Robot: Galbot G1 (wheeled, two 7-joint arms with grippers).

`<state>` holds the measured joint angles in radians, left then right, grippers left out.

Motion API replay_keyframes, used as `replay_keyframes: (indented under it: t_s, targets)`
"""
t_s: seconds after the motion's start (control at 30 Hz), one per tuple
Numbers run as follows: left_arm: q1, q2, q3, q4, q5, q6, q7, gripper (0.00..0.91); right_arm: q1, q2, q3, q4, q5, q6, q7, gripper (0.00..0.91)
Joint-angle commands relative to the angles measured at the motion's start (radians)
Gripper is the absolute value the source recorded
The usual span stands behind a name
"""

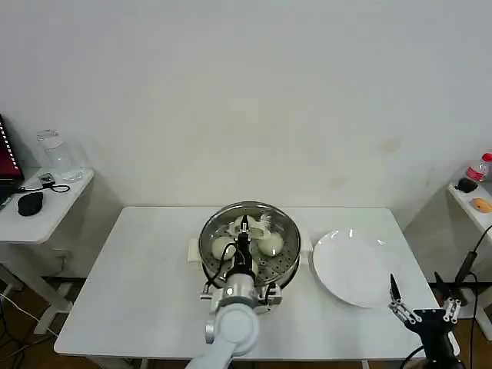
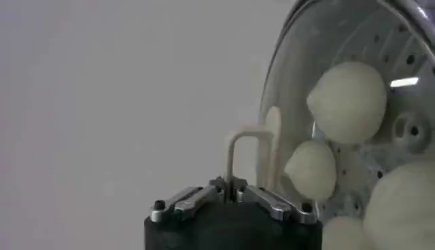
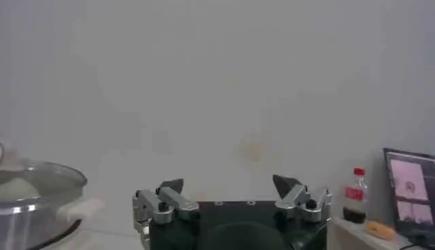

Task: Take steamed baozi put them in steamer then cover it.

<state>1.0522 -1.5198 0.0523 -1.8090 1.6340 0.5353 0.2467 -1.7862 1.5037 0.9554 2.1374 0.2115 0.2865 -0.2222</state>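
Note:
The steamer stands at the middle of the white table, and the glass cover lies over it. My left gripper is above its centre, shut on the cover's white handle. Through the glass I see cream-white steamed baozi on the perforated tray. In the left wrist view the left gripper pinches the handle's thin bar, with baozi behind the glass. My right gripper hangs open near the table's front right corner, holding nothing. The right wrist view has the right gripper and the covered steamer off to one side.
A bare white plate lies to the right of the steamer. A side table on the left carries a mouse and a glass jar. Another small table at the right edge holds a bottle.

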Motion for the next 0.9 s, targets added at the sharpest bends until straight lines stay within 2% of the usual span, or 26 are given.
replay_keyframes:
  t_s: [0.03,0.27,0.3,0.33,0.67,0.9]
  targets:
    - [0.012,-0.001,0.004,-0.013,0.01,0.0,0.009,0.0,0.001,0.0,-0.003,-0.002,-0.001,-0.001,0.0,0.907]
    - [0.016,-0.004,-0.001,-0.012,0.008,-0.003,0.012,0.0,0.003,0.001,-0.012,-0.004,-0.004,0.0,0.0,0.907]
    - [0.018,-0.006,-0.003,-0.011,0.007,-0.003,0.011,0.081,0.002,0.001,-0.013,-0.003,-0.004,0.0,0.0,0.907]
    - [0.018,-0.006,-0.003,-0.011,0.003,-0.004,0.011,0.907,0.002,0.001,-0.013,-0.003,-0.004,0.0,0.0,0.907]
    - [0.036,0.007,-0.004,-0.048,-0.021,-0.001,0.014,0.907,0.001,0.001,-0.015,-0.003,-0.005,0.0,0.0,0.907]
    - [0.069,0.085,0.0,-0.157,-0.092,0.001,0.01,0.907,-0.001,0.0,-0.016,-0.004,-0.005,0.001,0.0,0.907]
